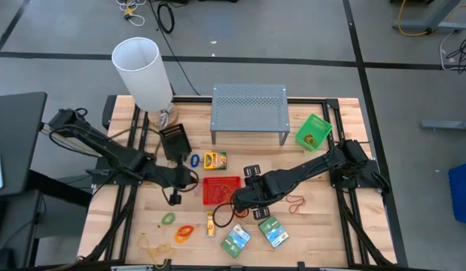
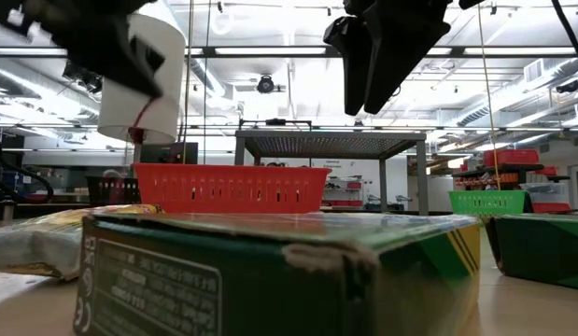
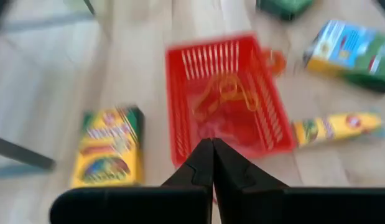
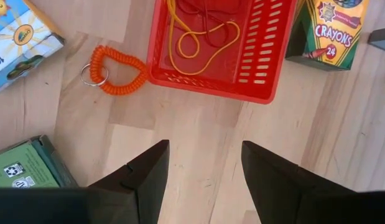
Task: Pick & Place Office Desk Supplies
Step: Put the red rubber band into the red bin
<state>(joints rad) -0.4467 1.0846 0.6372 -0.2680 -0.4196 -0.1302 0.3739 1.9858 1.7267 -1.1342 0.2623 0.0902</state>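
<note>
The red tray (image 1: 221,190) sits in the middle of the table (image 1: 323,226). It is a long box shape, and in the high view its long side runs from 9 o'clock to 3 o'clock. Thin rubber bands (image 4: 201,37) lie inside it.

The left end effector (image 1: 175,198) hangs at about 9 o'clock from the tray, just beside its short end. Its two fingers are pressed tight together, and I cannot see anything between them.

The right end effector (image 4: 203,171) hangs at about 3 o'clock from the tray, close to its other short end. Its fingers are partly open and hold nothing. Looking past those fingers, an orange coil (image 4: 114,70) lies on the table near the tray's corner, off to the fingers' 11 o'clock.

The crayon box (image 1: 214,159) lies at 12 o'clock from the tray.

The right arm looks nearer to the coil, and it is open, so it seems the better one to pick the coil up next.
</note>
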